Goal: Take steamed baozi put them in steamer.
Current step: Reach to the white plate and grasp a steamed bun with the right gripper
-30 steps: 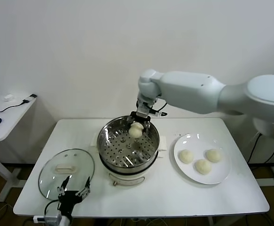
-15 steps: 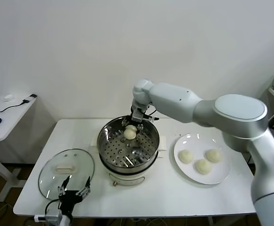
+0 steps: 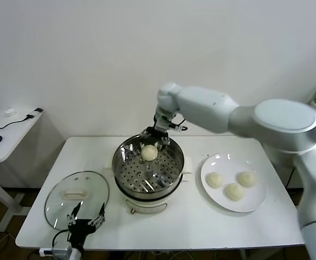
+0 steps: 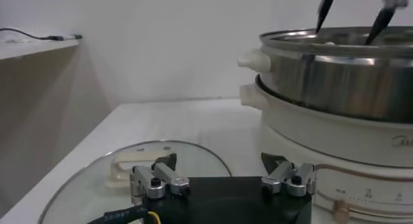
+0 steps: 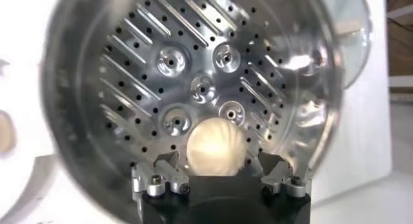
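One steamed baozi (image 3: pixel 149 153) lies on the perforated tray at the far side of the steamer (image 3: pixel 123 174). My right gripper (image 3: pixel 155 137) hovers just above it, open, fingers apart from the bun. In the right wrist view the baozi (image 5: pixel 216 148) sits between the spread fingers of that gripper (image 5: pixel 219 162), with gaps on both sides, inside the steamer (image 5: pixel 310 83). Three more baozi (image 3: pixel 215 180) (image 3: pixel 246 178) (image 3: pixel 233 191) lie on the white plate (image 3: pixel 258 201). My left gripper (image 3: pixel 85 218) is parked, open and empty, over the glass lid; it shows in its own view (image 4: pixel 222 170).
The round glass lid (image 3: pixel 60 208) lies flat at the table's front left, also seen in the left wrist view (image 4: pixel 97 180), beside the steamer (image 4: pixel 335 77). A side table (image 3: pixel 0 135) with a mouse and cable stands at the far left.
My right gripper let the baozi go inside the steamer, then rose a little; the bun now rests on the tray and the fingers stand a little above it.
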`<control>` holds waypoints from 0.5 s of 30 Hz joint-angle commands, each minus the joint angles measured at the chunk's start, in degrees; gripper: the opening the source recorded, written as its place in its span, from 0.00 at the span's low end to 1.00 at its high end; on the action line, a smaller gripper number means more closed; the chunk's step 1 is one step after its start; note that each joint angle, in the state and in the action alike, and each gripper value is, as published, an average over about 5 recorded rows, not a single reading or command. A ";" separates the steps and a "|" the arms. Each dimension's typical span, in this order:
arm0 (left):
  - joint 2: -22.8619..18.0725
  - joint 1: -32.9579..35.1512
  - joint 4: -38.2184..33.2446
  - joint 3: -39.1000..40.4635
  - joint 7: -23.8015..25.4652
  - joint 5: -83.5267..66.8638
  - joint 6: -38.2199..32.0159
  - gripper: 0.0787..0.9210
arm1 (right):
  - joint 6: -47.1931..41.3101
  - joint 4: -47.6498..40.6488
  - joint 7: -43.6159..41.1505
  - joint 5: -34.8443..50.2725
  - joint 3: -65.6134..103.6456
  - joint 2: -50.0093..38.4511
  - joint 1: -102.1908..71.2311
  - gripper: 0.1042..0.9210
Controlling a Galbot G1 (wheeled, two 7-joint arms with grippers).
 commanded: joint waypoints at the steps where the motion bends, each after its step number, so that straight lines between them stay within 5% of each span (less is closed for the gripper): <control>1: 0.05 0.06 -0.28 0.02 0.01 0.06 -0.01 0.88 | -23.85 18.43 -1.65 20.69 -17.97 -21.57 18.80 0.88; 8: 0.30 -0.20 -0.13 0.07 -0.03 0.03 -0.28 0.88 | -40.36 28.16 4.91 19.82 -26.18 -34.96 17.25 0.88; 15: -0.08 -0.39 0.00 -0.11 -0.02 0.02 -0.24 0.88 | -50.17 30.06 11.54 21.28 -18.33 -37.13 3.43 0.88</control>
